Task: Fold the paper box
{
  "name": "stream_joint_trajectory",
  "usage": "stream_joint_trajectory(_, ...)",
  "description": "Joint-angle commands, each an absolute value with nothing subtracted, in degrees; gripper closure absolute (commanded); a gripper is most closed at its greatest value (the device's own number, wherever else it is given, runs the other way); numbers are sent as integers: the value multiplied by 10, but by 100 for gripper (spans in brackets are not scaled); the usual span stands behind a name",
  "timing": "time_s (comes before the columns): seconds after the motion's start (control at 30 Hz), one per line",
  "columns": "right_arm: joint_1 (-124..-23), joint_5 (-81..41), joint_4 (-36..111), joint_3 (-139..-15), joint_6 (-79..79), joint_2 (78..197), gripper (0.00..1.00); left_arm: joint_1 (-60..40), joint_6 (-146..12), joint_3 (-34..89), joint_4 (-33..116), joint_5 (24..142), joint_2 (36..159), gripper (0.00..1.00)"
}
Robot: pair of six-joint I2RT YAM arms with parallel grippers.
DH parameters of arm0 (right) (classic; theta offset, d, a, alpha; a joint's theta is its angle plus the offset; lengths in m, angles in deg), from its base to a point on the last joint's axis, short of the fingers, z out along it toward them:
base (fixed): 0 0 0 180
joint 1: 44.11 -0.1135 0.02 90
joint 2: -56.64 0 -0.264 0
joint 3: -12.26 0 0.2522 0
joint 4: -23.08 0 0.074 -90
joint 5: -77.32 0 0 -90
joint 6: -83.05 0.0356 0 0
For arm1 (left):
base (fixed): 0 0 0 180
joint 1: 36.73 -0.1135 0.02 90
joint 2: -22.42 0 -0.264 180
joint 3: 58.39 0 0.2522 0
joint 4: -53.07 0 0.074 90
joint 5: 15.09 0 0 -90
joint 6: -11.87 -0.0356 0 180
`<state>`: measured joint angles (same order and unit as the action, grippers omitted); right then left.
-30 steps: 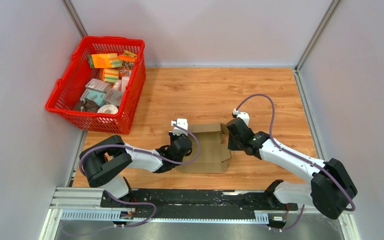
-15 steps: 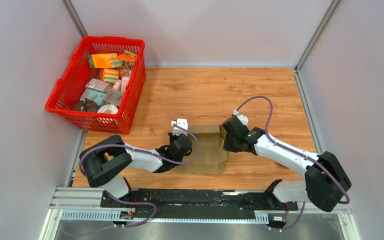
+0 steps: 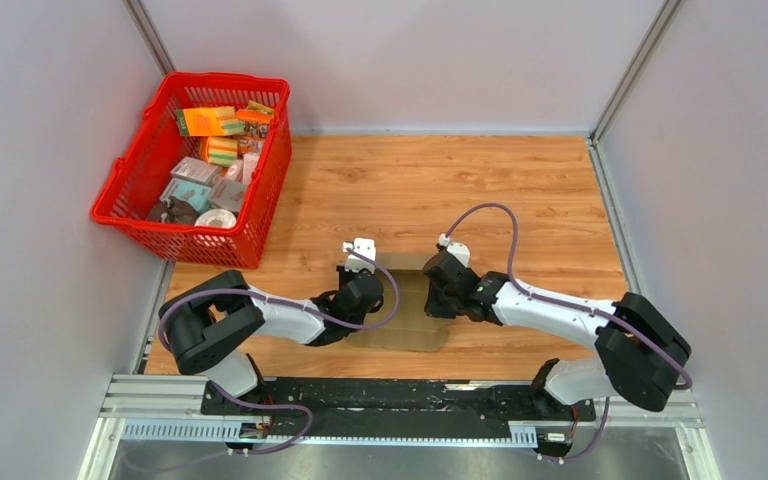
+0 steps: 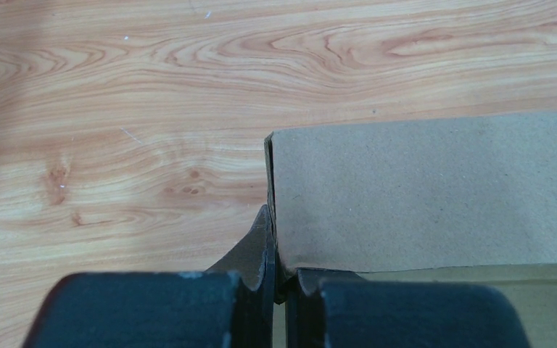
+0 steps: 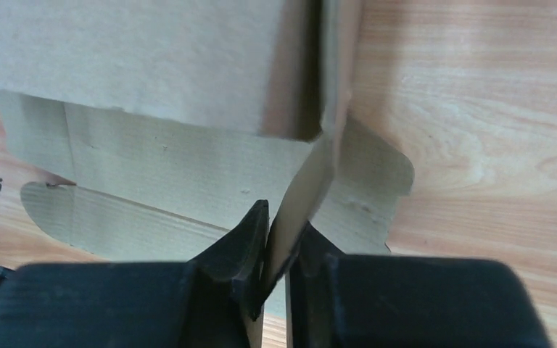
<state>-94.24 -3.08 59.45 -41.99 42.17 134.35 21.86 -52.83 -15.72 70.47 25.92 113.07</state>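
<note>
The paper box (image 3: 415,312) lies on the wooden table (image 3: 410,185) near its front edge, between the two grippers, a brown cardboard blank with part of it raised off the wood. The left arm (image 3: 280,318) stretches low across the table from its base, forearm nearly level, and the left gripper (image 3: 365,298) meets the box's left side. In the left wrist view its jaws are pressed together on the left edge of an upright cardboard panel. The right arm (image 3: 560,310) reaches in from the opposite side, also low, its wrist turned toward the box. The right gripper (image 3: 438,298) sits at the box's right side, and its wrist view shows the jaws clamped on a thin flap seen edge-on, with flat flaps on the wood beneath. A red basket (image 3: 228,78) of small items stands at the far left, well apart.
</note>
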Motion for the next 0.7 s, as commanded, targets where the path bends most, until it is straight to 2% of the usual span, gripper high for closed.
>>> stream_joint_trajectory(0.0,-943,-40,552,-428,315,1310,80,224,-524,-159,734,280,1118,100)
stream_joint_trajectory(0.03,-944,-35,577,-431,300,1294,69,224,-524,-159,734,280,1118,100)
stream_joint_trajectory(0.1,-942,-42,599,-425,252,1239,54,224,-525,-159,736,279,1120,100)
stream_joint_trajectory(0.2,-932,-35,653,-429,228,1152,44,224,-526,-158,736,280,1119,100)
stream_joint_trajectory(0.37,-860,64,697,-440,210,1046,22,224,-525,-161,738,279,1118,100)
stream_joint_trajectory(0.43,-815,73,696,-440,204,1042,21,225,-527,-159,739,282,1120,100)
stream_joint_trajectory(0.47,-762,61,694,-438,201,1048,21,225,-527,-158,738,282,1120,100)
stream_joint_trajectory(0.57,-687,1,685,-438,193,1105,23,225,-529,-157,738,285,1122,100)
stream_joint_trajectory(0.67,-684,-25,720,-470,176,1174,24,224,-530,-156,738,286,1122,100)
